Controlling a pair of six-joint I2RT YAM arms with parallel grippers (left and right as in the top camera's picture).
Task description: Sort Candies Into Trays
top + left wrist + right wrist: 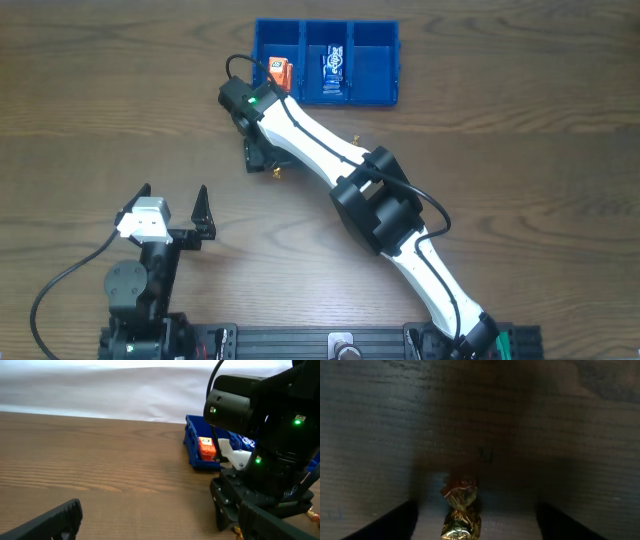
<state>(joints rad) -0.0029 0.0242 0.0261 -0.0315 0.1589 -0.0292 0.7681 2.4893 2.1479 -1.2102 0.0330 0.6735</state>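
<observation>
Gold-wrapped candy (pixel 460 514) lies between the jaws of the closing right end effector (pixel 479 527), long axis parallel to them.

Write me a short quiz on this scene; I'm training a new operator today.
1. True or false: the left gripper is holding a candy.
2. In the top view, which compartment of the blue tray holds the orange candy? A) left B) middle C) right
3. Fill in: the candy between the open fingers of the right gripper has a ___ wrapper.
Key: 1 false; 2 A; 3 gold.
</observation>
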